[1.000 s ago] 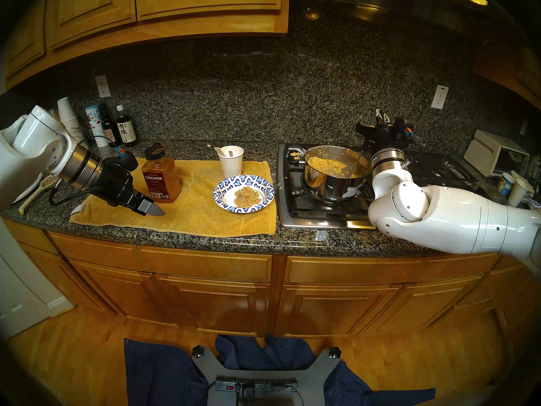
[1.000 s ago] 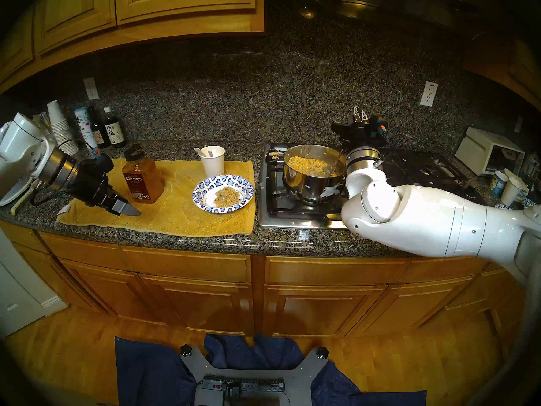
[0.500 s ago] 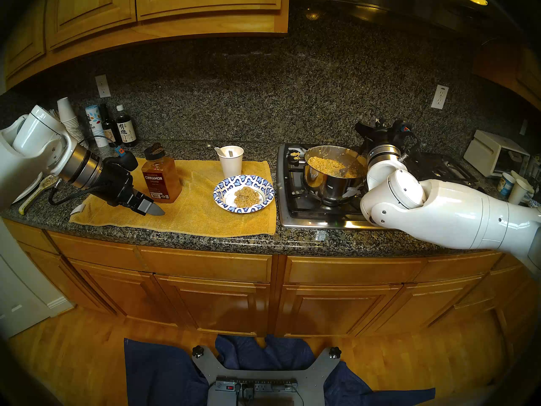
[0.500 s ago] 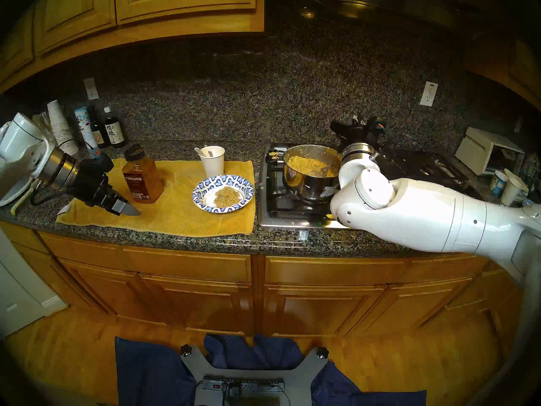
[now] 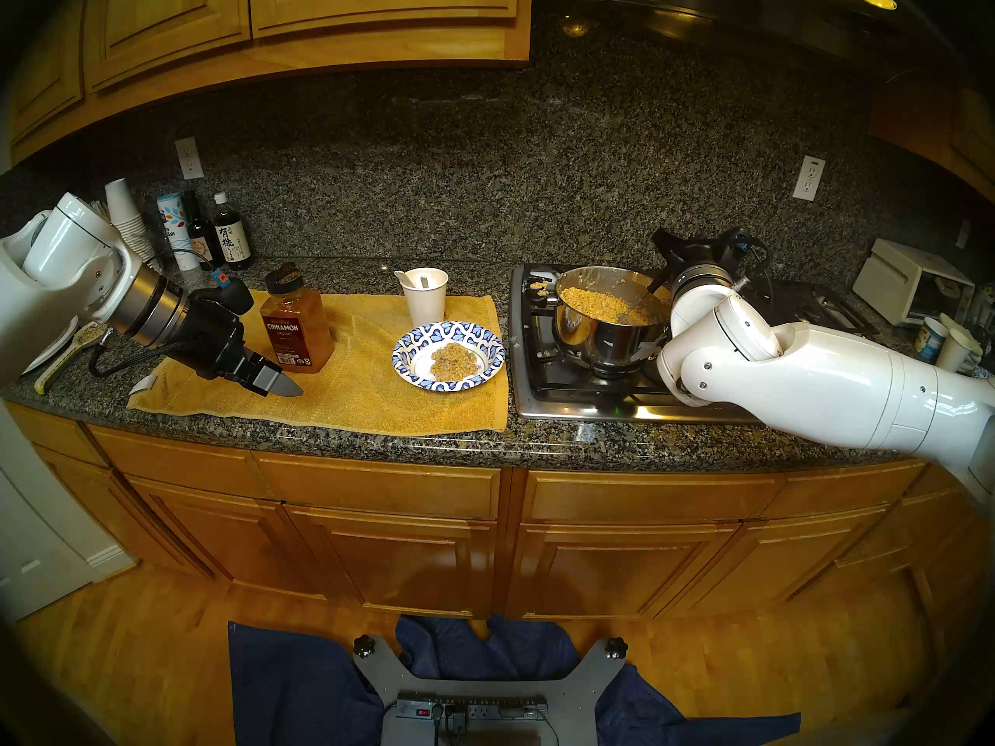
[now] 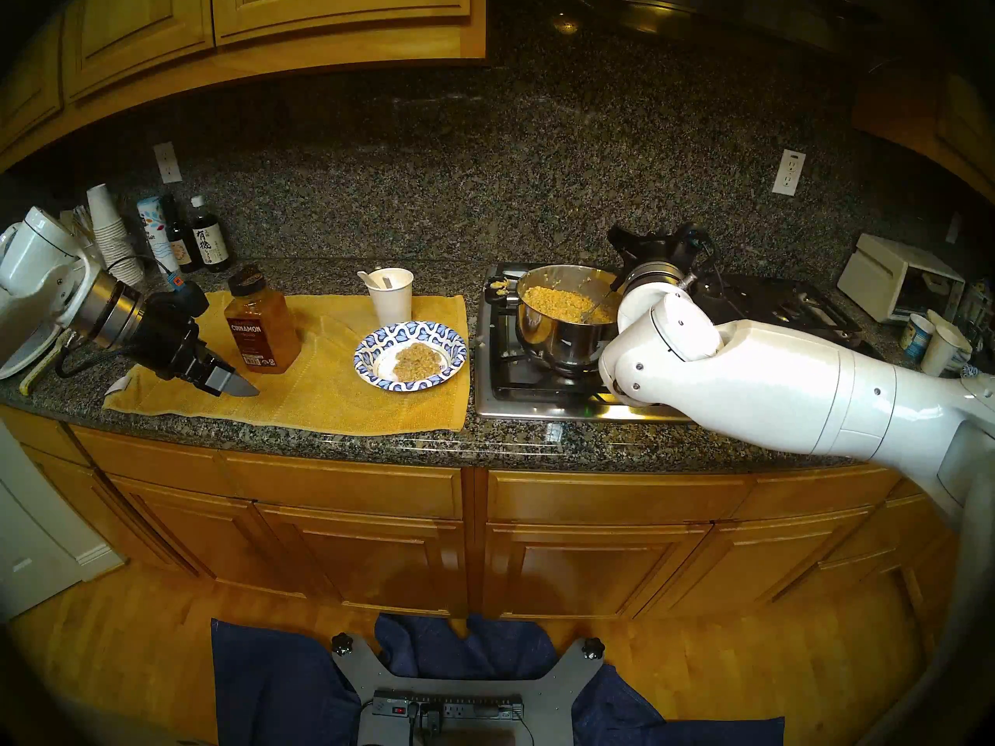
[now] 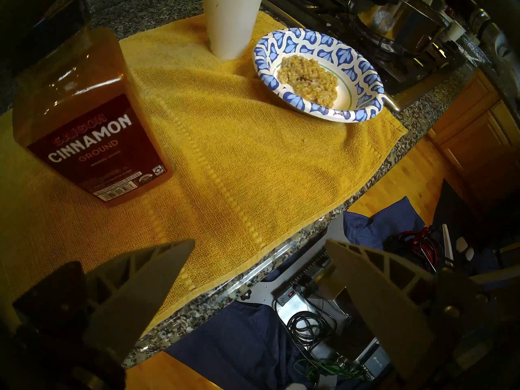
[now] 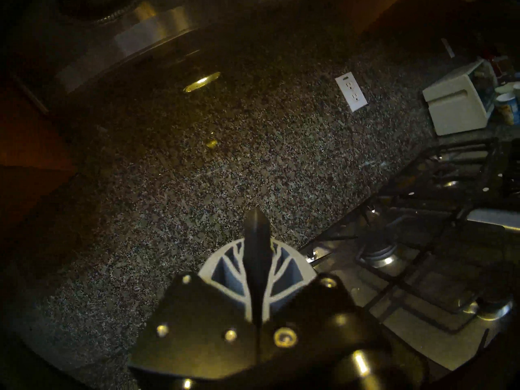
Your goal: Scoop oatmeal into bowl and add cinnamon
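Observation:
The patterned paper bowl [image 5: 414,341] [image 7: 363,80] sits on a yellow towel with a lump of oatmeal [image 5: 454,361] [image 7: 308,78] in it. More oatmeal [image 5: 600,301] fills the steel pot [image 5: 592,344] on the stove. The cinnamon jar [image 5: 296,327] [image 7: 84,122] stands upright at the towel's back left. My left gripper [image 5: 280,385] [image 7: 259,254] hovers open and empty just in front of the jar. My right gripper [image 8: 256,248] is shut on the black handle of a spoon [image 5: 635,309], whose shaft slants down into the pot's oatmeal.
A white paper cup [image 5: 425,297] with utensils stands behind the bowl. Dark bottles [image 5: 231,239] and stacked cups [image 5: 126,212] line the back left. A toaster oven [image 5: 910,287] and cups [image 5: 955,352] sit at far right. The stove's grates [image 5: 544,373] surround the pot.
My right arm has swung left and down toward the pot, and its wrist has tipped back, so the spoon leans differently in the oatmeal. The left arm has not moved.

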Robot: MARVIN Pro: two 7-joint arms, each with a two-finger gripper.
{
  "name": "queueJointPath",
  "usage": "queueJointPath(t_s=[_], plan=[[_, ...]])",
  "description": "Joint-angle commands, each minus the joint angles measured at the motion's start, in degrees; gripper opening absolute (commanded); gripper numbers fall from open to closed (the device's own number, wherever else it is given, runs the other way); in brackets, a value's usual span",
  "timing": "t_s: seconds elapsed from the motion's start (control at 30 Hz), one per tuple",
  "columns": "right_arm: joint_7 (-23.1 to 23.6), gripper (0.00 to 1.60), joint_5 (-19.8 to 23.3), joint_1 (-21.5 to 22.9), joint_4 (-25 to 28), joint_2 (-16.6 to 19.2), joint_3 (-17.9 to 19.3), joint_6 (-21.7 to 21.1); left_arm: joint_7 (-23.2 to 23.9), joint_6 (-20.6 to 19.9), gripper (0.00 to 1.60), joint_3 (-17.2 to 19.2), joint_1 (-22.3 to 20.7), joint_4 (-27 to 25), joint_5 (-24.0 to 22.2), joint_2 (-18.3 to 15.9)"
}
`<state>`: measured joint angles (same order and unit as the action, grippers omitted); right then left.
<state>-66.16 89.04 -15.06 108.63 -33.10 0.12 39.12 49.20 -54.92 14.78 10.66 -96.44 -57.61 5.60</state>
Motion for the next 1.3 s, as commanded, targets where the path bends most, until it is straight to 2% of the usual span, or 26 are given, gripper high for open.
queueJointPath(t_s=[0.0, 0.5, 0.53, 1.27], plan=[[-6.57, 0.00, 1.92, 2.36, 0.65, 0.74, 3.13, 1.00, -0.04, -0.01, 1.60, 1.72, -1.82, 0.08, -0.02, 0.13], [-4.75, 0.00, 9.54, 2.93, -0.12, 4.56, 4.02, 2.58, -0.08, -0.05, 1.60, 1.72, -1.82, 0.06, -0.04, 0.13], [-4.50, 0.00, 10.98, 3.07, 0.14, 4.86, 4.16, 2.87, -0.08, -0.05, 1.60, 1.72, -1.82, 0.06, -0.04, 0.13], [-1.50, 0.00, 24.38, 6.47, 3.12, 4.90, 4.81, 5.26, -0.08, -0.08, 1.60, 1.73, -1.84, 0.06, -0.03, 0.13]])
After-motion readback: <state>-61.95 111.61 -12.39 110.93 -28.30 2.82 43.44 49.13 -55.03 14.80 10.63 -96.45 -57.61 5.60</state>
